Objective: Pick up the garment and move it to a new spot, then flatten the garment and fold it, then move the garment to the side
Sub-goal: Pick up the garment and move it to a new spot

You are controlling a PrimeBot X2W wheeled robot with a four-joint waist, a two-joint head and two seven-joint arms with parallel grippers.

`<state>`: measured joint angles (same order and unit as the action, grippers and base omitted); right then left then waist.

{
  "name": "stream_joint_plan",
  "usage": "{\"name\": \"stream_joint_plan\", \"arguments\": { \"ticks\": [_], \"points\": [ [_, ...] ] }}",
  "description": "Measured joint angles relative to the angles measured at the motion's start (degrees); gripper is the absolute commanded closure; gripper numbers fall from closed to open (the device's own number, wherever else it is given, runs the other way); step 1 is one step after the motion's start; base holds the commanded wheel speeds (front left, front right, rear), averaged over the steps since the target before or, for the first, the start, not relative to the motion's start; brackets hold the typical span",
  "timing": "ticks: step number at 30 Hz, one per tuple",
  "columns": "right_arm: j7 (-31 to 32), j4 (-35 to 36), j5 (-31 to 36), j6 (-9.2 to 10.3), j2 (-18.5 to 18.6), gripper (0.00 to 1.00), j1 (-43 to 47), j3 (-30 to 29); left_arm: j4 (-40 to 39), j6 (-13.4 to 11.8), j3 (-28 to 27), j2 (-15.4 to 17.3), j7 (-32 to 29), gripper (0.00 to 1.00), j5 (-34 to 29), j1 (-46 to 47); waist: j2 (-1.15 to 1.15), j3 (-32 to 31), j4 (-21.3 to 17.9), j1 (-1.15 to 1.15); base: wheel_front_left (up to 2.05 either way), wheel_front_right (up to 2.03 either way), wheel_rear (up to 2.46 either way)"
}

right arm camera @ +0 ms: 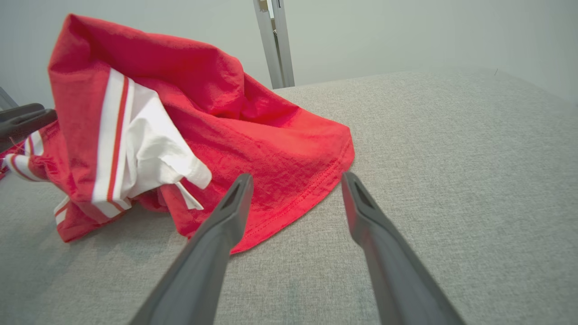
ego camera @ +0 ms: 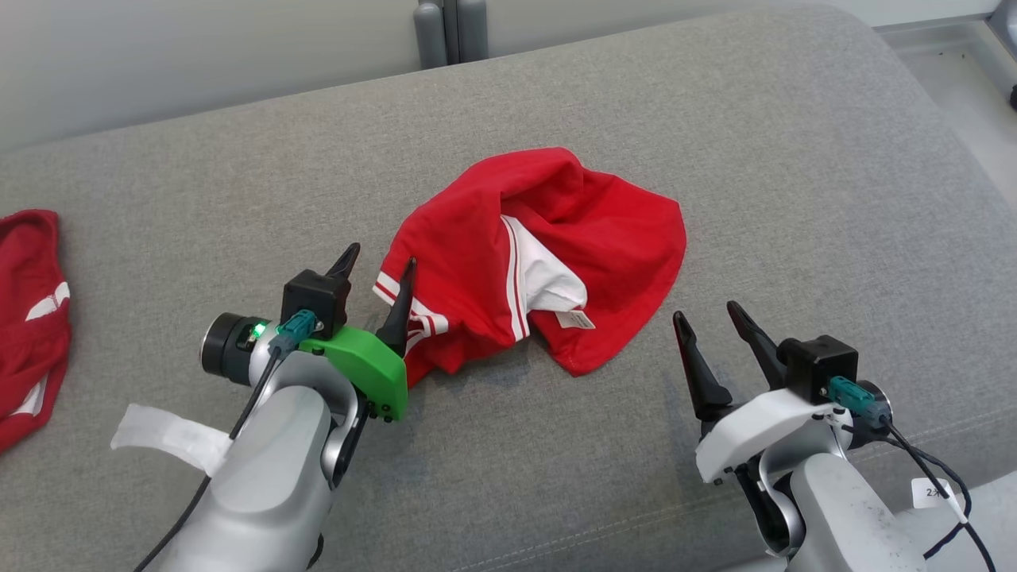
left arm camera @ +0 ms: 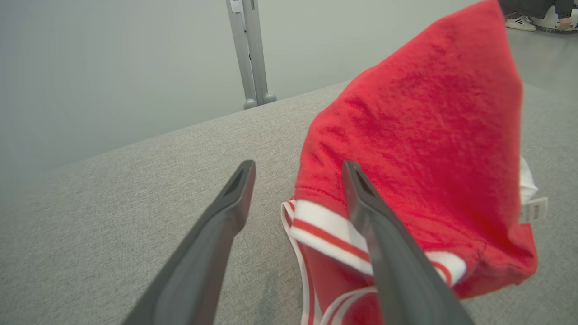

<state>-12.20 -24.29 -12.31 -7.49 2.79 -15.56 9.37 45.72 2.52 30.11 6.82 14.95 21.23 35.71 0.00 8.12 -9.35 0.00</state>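
A red garment [ego camera: 548, 254] with white and red striped trim lies crumpled on the grey cushion [ego camera: 715, 127], its white inside and a label showing. My left gripper [ego camera: 380, 278] stands open at the garment's left striped edge, one finger over the trim and nothing clamped between the fingers. In the left wrist view the striped hem [left arm camera: 325, 225] lies beside the right finger [left arm camera: 384, 234], just inside the open gap. My right gripper [ego camera: 713, 318] is open a little to the right of the garment's lower hem [right arm camera: 307, 194], apart from it.
A second red garment [ego camera: 28, 318] with white trim lies at the cushion's far left edge. A grey metal post [ego camera: 449, 32] stands behind the cushion. Floor [ego camera: 953, 71] shows beyond the cushion's right end.
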Motion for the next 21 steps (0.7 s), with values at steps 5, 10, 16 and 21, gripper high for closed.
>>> {"name": "stream_joint_plan", "arguments": {
  "ticks": [5,10,16,21],
  "points": [
    [0.0,0.0,-0.1,0.00,0.0,0.00,0.3,-0.1,-4.7,-0.6,-3.5,0.0,0.0,0.00,-1.0,-3.6,0.00,-0.7,1.0,0.00,0.00,0.00,0.00],
    [-0.3,-0.1,-0.3,0.00,0.0,0.00,1.3,-0.1,-11.2,-1.2,-6.8,-0.7,0.0,0.00,-2.7,-8.4,0.00,-1.7,2.1,0.00,0.00,0.00,0.00],
    [-0.5,-0.2,-0.4,0.00,0.0,0.00,2.5,-0.6,-18.6,-1.4,-8.9,-2.1,0.0,0.00,-5.0,-13.9,0.00,-3.1,3.8,0.00,0.00,0.00,0.00],
    [-0.5,-0.2,-0.2,0.00,0.0,0.00,3.4,-0.8,-22.4,-1.2,-9.5,-2.7,0.0,0.00,-6.9,-17.7,0.00,-4.5,5.4,0.00,0.00,0.00,0.00]
  ]
}}
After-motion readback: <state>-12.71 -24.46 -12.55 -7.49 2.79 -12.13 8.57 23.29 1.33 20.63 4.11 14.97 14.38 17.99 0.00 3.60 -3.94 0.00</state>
